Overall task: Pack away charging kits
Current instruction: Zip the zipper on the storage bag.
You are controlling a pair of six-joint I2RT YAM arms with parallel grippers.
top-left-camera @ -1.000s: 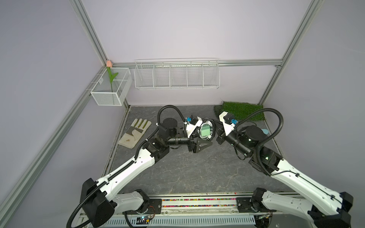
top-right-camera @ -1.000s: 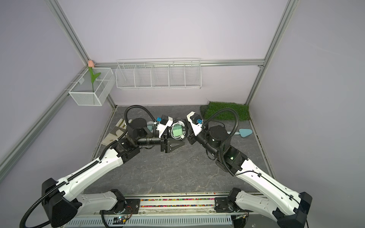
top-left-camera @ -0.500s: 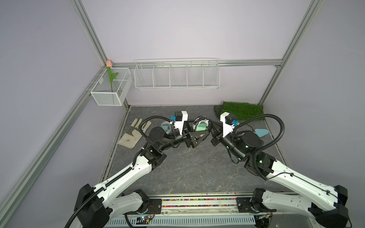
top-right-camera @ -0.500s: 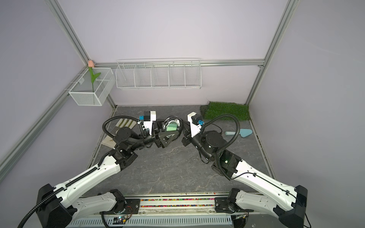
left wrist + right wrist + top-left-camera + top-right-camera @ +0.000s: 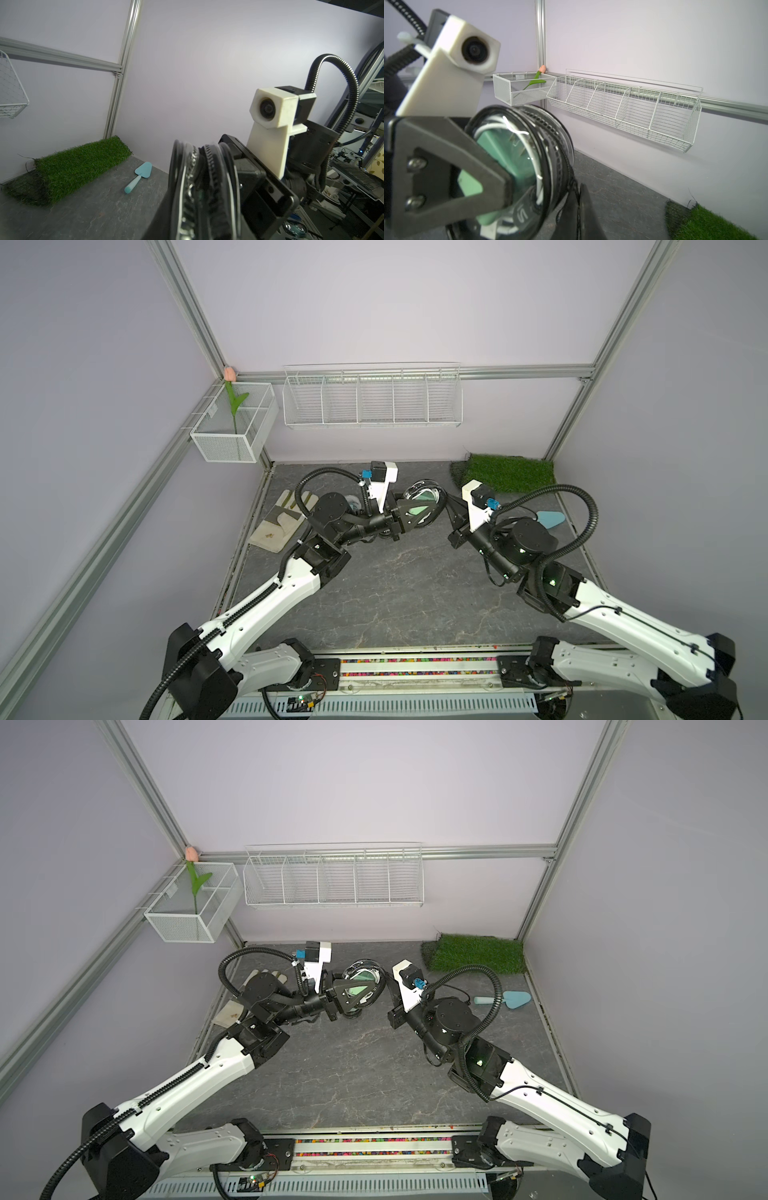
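Note:
A round clear case [image 5: 424,498] [image 5: 364,978] with a black zipper rim hangs above the floor between my two arms. Through its clear face in the right wrist view I see a mint-green charger block [image 5: 496,145] and a white cable [image 5: 538,164] of a charging kit. My left gripper [image 5: 411,515] [image 5: 353,995] is clamped across the case, one triangular finger [image 5: 452,158] flat on its face. The left wrist view shows the case [image 5: 187,187] edge-on between the jaws. My right gripper [image 5: 446,499] [image 5: 579,187] is shut on the zipper pull at the rim.
A light-blue trowel [image 5: 550,517] [image 5: 138,176] lies at the right. A grass mat [image 5: 507,472] fills the back right corner and a glove [image 5: 282,518] lies at the left. A wire basket [image 5: 372,398] and a mesh bin [image 5: 232,423] with a tulip hang on the walls.
My left arm pulled back to the left, then came forward again, and its open jaws closed onto the case. The right gripper stayed shut at the case's rim.

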